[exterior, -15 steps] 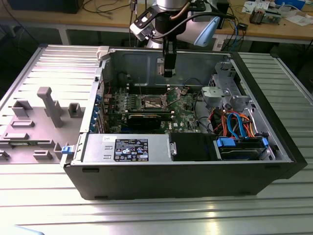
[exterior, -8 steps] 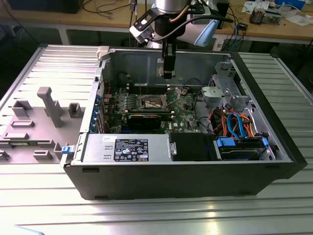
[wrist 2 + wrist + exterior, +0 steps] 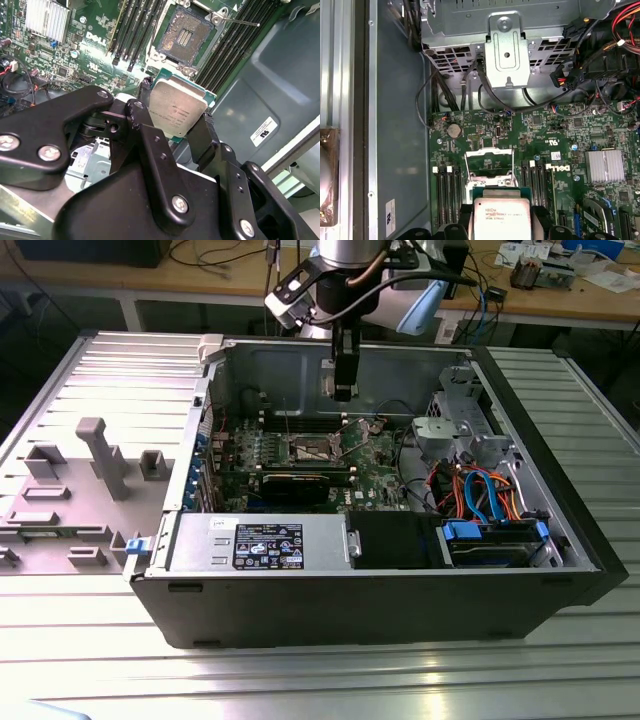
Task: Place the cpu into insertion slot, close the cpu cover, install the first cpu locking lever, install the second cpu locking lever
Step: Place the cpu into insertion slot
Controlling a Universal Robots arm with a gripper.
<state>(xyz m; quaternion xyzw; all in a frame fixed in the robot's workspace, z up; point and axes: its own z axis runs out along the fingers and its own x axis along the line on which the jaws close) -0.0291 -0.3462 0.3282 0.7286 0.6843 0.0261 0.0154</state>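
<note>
My gripper (image 3: 176, 111) is shut on the cpu (image 3: 177, 106), a flat square chip with a silvery top and green edge, pinched by its sides between two black fingers (image 3: 201, 134). The cpu hangs above the green motherboard, short of the insertion slot (image 3: 186, 34), whose dark centre lies uncovered. In the first wrist view the cpu (image 3: 502, 216) sits in front of the cpu cover (image 3: 489, 161), a thin metal frame standing raised on its hinge. In the exterior view my gripper (image 3: 343, 392) hovers inside the open case above the insertion slot (image 3: 313, 448).
A thin metal locking lever (image 3: 241, 22) sticks out beside the socket. Black memory slots (image 3: 131, 30) flank it on both sides. A drive cage (image 3: 450, 435) with coloured cables (image 3: 480, 495) fills the case at the exterior view's right. A power supply (image 3: 260, 543) lies along the near wall.
</note>
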